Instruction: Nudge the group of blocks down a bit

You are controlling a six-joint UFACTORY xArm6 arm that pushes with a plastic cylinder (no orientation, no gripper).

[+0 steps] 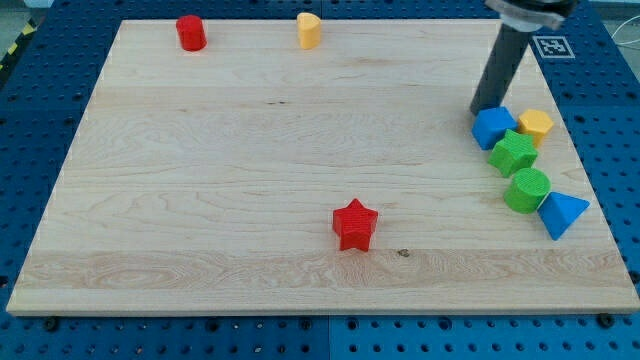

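Observation:
A group of blocks sits at the view's right edge of the wooden board (250, 150): a blue block (492, 127), a yellow hexagon (536, 124), a green star (514, 153), a green cylinder (526, 190) and a blue triangle (562, 213). They touch or nearly touch in a chain running down the view. My tip (484, 108) stands just above the blue block, at its upper left corner, touching or almost touching it.
A red cylinder (191, 32) and a yellow block (309, 30) stand near the board's top edge. A red star (354, 224) lies lower in the middle. The board's right edge is close to the blue triangle.

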